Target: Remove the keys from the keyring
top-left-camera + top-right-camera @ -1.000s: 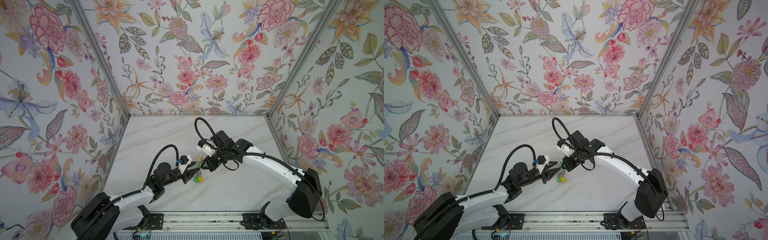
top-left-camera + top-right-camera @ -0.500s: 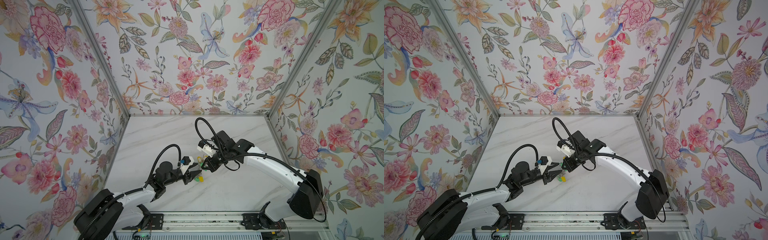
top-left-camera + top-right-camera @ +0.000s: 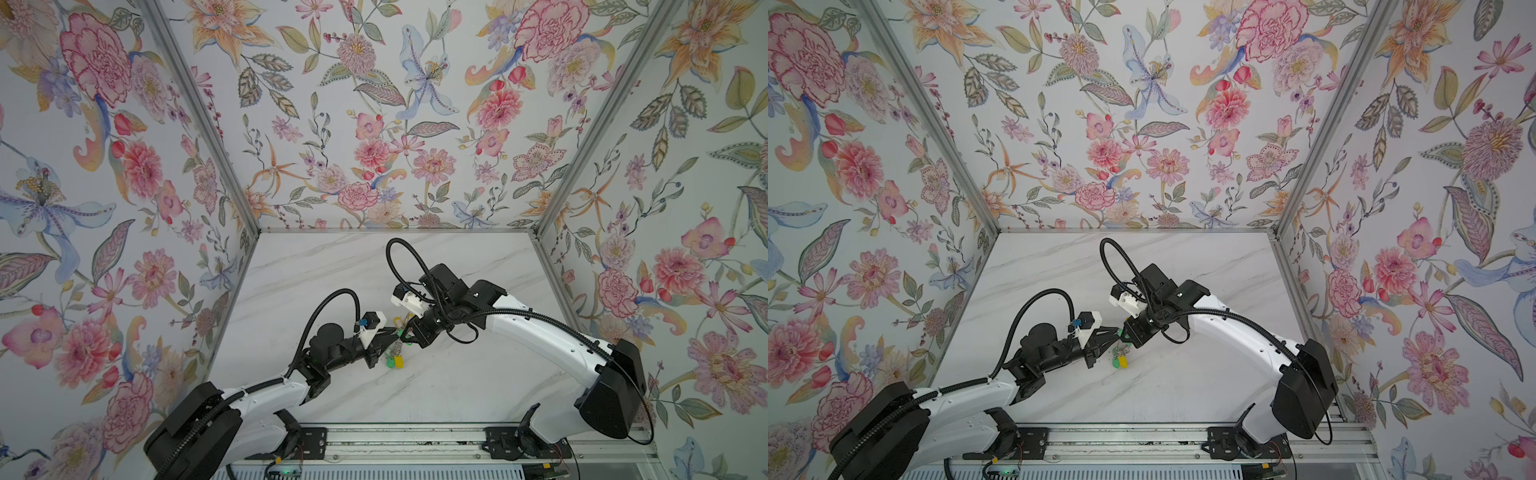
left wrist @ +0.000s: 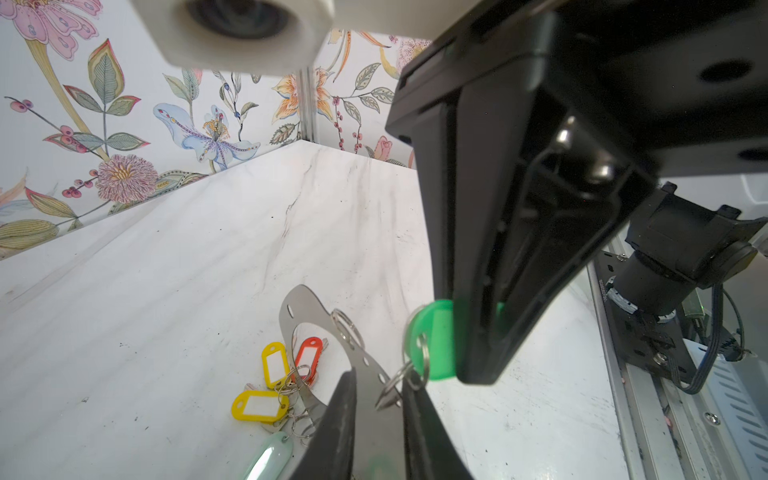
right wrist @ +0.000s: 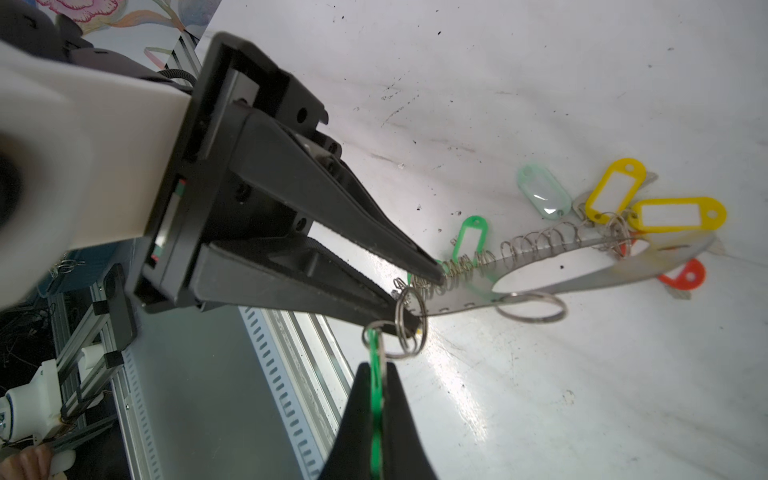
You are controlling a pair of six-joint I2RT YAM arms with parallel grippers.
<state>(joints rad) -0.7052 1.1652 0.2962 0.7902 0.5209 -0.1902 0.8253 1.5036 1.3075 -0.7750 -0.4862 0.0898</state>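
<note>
Marble top (image 3: pixel 332 270); left pincer (image 5: pixel 428 299) nips keyring (image 4: pixel 303 309), right pincer (image 5: pixel 376 370) green tag (image 4: pixel 436 336)

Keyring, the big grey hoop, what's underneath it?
A red-orange tag hangs partly under the far end of the keyring. The band hides the tag's middle and anything else beneath it.

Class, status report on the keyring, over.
Left hand pinching keyring end. Right hand shut on green tag, linked to keyring. Nothing in the way.
</note>
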